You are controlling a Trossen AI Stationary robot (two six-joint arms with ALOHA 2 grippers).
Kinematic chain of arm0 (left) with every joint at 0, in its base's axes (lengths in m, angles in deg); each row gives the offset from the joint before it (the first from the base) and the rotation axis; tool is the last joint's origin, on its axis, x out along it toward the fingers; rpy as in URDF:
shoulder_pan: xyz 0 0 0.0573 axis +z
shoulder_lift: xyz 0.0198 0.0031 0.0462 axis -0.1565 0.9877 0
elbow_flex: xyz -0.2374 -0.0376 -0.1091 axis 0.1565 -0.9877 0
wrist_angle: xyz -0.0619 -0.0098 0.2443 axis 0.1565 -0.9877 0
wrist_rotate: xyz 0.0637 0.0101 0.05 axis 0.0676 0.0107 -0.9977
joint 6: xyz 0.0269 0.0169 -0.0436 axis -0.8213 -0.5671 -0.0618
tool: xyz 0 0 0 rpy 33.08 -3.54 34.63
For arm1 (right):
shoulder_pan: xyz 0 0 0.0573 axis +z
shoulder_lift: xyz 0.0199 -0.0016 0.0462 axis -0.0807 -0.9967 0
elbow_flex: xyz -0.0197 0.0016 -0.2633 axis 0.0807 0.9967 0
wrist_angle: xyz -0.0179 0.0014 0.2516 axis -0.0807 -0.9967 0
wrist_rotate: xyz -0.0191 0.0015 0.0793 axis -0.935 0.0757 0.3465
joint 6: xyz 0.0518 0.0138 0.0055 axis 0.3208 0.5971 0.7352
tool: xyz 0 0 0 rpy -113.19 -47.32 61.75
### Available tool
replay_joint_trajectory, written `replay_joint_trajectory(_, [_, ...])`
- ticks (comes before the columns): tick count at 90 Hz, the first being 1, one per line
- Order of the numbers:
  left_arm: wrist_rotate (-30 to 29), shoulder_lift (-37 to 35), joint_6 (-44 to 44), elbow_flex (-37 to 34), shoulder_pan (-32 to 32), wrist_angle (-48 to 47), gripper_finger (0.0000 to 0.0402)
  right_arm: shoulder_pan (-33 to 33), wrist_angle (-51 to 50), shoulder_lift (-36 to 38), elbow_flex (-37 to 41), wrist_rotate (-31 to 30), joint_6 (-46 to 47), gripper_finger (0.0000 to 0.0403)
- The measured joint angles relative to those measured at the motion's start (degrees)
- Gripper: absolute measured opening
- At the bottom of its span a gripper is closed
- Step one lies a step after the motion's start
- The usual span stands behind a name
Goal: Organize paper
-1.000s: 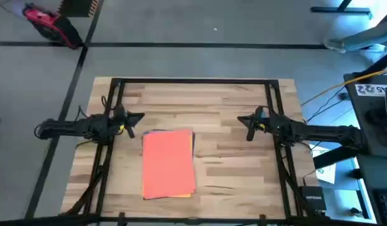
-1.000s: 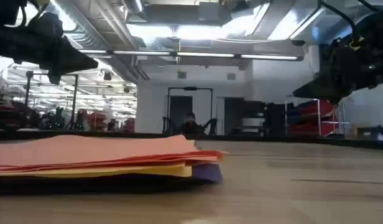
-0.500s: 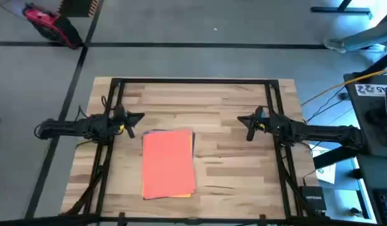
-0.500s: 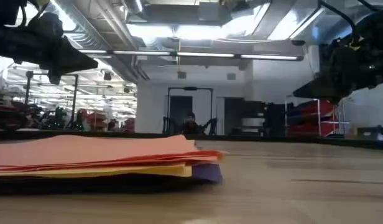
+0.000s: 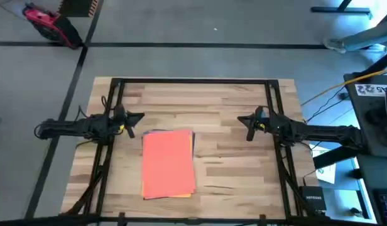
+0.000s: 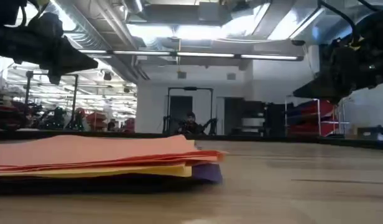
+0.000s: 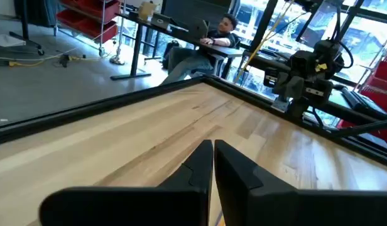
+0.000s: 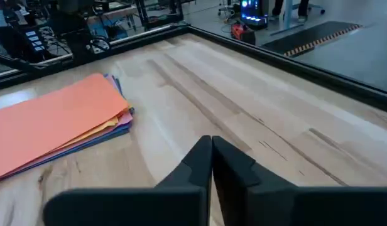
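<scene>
Nothing has changed since the earlier pictures except the seated person shifting slightly in the background.

Right gripper: fingers pressed together, tips meeting above the bare wood, holding nothing.
Paper: flat stack on the worktop, orange-red sheet on top; yellow, pink and blue edges peek out at one corner.
Worktop: light wood planks with a dark frame rail along its edges.
Gripper to paper: apart.

Bare table is found right of the paper; passage is bounded by the left gripper and right gripper, held raised, fingers closed.
</scene>
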Motion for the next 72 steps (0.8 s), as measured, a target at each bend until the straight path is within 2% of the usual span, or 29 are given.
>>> replay_joint_trajectory(39, [0.0, 0.0, 0.0, 0.0, 0.0, 0.0, 0.0, 0.0, 0.0, 0.0, 0.0, 0.0, 0.0, 0.0])
replay_joint_trajectory(50, [0.0, 0.0, 0.0, 0.0, 0.0, 0.0, 0.0, 0.0, 0.5, 0.0, 0.0, -2.6, 0.3, 0.0])
replay_joint_trajectory(72, [0.0, 0.0, 0.0, 0.0, 0.0, 0.0, 0.0, 0.0, 0.6, 0.0, 0.0, -2.6, 2.9, 0.0])
